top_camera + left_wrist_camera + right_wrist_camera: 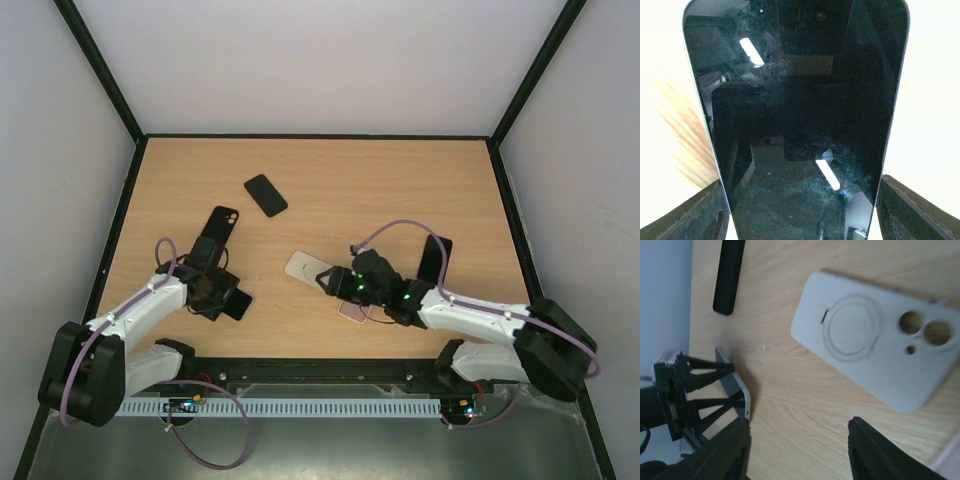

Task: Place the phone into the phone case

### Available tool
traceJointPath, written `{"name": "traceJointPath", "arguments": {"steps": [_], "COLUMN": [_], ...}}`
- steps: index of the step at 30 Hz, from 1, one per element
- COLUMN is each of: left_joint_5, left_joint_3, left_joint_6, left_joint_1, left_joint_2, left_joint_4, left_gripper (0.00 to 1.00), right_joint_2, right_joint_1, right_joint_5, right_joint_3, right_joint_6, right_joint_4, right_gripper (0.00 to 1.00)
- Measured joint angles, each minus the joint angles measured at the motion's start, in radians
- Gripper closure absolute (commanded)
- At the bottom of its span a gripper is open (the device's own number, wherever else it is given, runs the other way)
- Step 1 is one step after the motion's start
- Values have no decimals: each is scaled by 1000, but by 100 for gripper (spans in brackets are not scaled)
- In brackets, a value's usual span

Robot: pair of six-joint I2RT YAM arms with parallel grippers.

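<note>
- Left tool (pixel 207 262) is clamped on the long edges of a black phone (pixel 800 125); its fingers (pixel 695 215) press both sides.
- Right tool (pixel 797 450) stands wide with only bare counter (pixel 805 405) between its jaws.
- White phone case (pixel 875 340) lies back-up on the counter, just beyond the right tool.
- A second black slab (pixel 265 195) lies further back, well apart.

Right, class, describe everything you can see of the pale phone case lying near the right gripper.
The pale phone case looks like matte off-white plastic or silicone, with rounded corners. The face turned up shows a large circular ring with a small slot at its rim. Near one end are two round camera cut-outs and a smaller hole. It looks empty and lies flat, at a diagonal, on the wooden table. Nothing touches it: the right gripper is open just beside it, apart.
</note>
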Motion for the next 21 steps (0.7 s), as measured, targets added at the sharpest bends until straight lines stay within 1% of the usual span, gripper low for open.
{"name": "traceJointPath", "arguments": {"steps": [4,10,16,21], "left_joint_5": [50,106,144,164], "left_joint_3": [-8,-32,-55,-66], "left_joint_6": [-2,11,28,45], "left_joint_1": [-34,-56,-77,-87], "left_joint_2": [-5,-32,-65,-86], "left_joint_4": [54,97,108,104], "left_gripper": [32,32,32,32], "right_joint_2": [138,337,516,612], "right_joint_1": [66,143,180,195], "right_joint_5": [-35,-100,-172,-197], "right_joint_3": [13,105,230,293], "right_joint_6": [-8,-34,-58,-80], "right_joint_4": [125,251,349,357], "right_gripper": [60,67,68,64]}}
